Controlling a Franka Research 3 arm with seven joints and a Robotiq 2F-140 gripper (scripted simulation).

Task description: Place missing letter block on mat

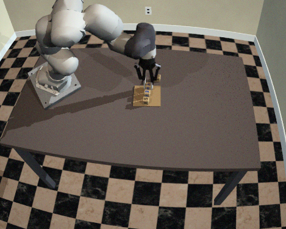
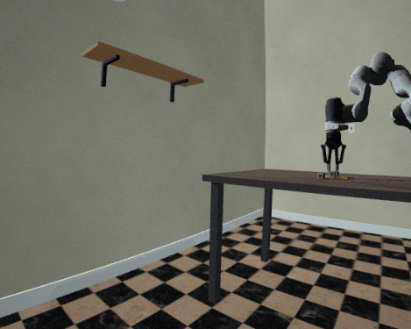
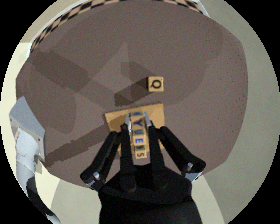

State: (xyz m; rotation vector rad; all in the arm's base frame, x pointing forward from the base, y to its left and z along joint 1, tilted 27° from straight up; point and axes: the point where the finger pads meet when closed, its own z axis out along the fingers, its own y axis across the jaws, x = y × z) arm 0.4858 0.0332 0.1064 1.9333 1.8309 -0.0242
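A dark counter (image 2: 293,181) on dark legs stands on a checkered floor (image 2: 293,276). The arm (image 2: 372,88) reaches down from the right, its tool (image 2: 333,170) low over small blocks (image 2: 325,175) on the counter. A wooden shelf (image 2: 139,63) hangs on the wall.
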